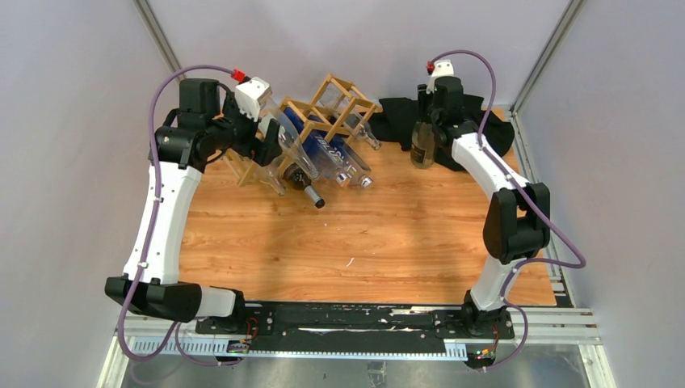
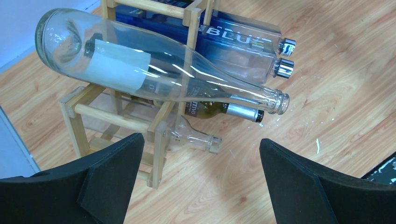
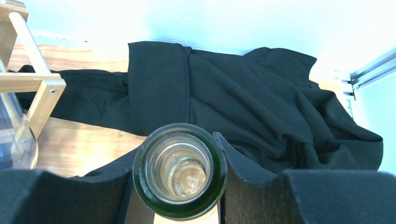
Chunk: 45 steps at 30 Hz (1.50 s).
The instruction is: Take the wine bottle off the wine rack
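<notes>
**Wood table, rack at the back, green bottle off it and in the right claw**

Biggest thing first: the wood-grain table (image 1: 388, 234) fills most of the overhead view, with both arms reaching toward its far side.

Next is the wine rack (image 1: 335, 101), a light wooden lattice sitting back-left of centre and angled a bit. It's holding a bunch of glass. From the left wrist cam you get a long clear bottle (image 2: 154, 70) lying on a slant across the sticks, with its neck pointing out over the table. Behind it are two blue bottles (image 2: 243, 42) with shiny silver caps. A dark bottle (image 2: 233, 111) with a foil neck pokes out just under the clear one, and a small clear bottle (image 2: 191, 137) lies low down near the tabletop.

Over at the back right there's a rumpled black cloth (image 1: 396, 121), apart from the rack.

The wine bottle (image 1: 421, 147) is off the rack. It's dark green glass, standing upright at the near edge of the cloth, well clear of the lattice. Can't tell if its base actually touches the table.

The right gripper (image 3: 180, 172) is clamped on that wine bottle. The wrist cam looks straight down its open mouth, with a black pad pressed on each side.

The left gripper (image 2: 201, 149) is spread wide with nothing between its fingers. It hangs just off the left end of the rack, facing the bottle necks.
</notes>
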### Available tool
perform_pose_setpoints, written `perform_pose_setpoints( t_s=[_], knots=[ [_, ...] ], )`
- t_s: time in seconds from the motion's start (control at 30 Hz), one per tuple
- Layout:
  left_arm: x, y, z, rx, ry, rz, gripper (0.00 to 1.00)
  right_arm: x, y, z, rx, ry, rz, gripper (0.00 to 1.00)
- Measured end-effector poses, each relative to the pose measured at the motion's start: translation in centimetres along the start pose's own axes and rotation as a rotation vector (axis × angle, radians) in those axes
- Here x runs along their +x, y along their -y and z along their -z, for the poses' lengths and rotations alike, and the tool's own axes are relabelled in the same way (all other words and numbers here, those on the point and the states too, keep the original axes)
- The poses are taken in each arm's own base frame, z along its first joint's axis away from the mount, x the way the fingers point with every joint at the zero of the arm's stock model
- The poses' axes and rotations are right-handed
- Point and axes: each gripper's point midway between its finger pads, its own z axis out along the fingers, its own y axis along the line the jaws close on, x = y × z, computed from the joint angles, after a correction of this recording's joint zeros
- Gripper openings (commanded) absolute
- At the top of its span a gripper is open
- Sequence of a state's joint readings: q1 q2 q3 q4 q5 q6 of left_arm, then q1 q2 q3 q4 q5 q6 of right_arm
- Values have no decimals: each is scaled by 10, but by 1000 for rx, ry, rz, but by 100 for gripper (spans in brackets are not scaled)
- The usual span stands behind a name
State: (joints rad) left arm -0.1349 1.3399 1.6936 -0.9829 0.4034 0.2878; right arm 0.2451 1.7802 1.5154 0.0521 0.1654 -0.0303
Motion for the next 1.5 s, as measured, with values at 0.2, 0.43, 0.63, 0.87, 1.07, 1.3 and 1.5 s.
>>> perform_pose_setpoints(
  t_s=[0.2, 0.43, 0.63, 0.87, 1.07, 1.3, 1.5],
  knots=[
    [0, 0, 2, -1, 2, -10, 100, 2, 9, -3, 4, 8, -75, 54],
    [0, 1, 4, -2, 6, -17, 100, -12, 14, 5, -21, 60, -185, 93],
    [2, 3, 6, -1, 7, -18, 100, -43, 12, 28, -63, 122, -211, 94],
    [2, 3, 6, -2, 6, -18, 100, -97, 20, 82, -79, 241, -249, 95],
    [3, -1, 6, -15, 2, -14, 100, -129, 2, 130, -124, 315, -264, 95],
    [12, -23, 8, -63, -19, 21, 100, -127, -103, 163, -357, 219, -227, 96],
    [22, -32, 6, -77, -43, 29, 100, -85, -207, 178, -615, 34, -195, 97]
  ],
)
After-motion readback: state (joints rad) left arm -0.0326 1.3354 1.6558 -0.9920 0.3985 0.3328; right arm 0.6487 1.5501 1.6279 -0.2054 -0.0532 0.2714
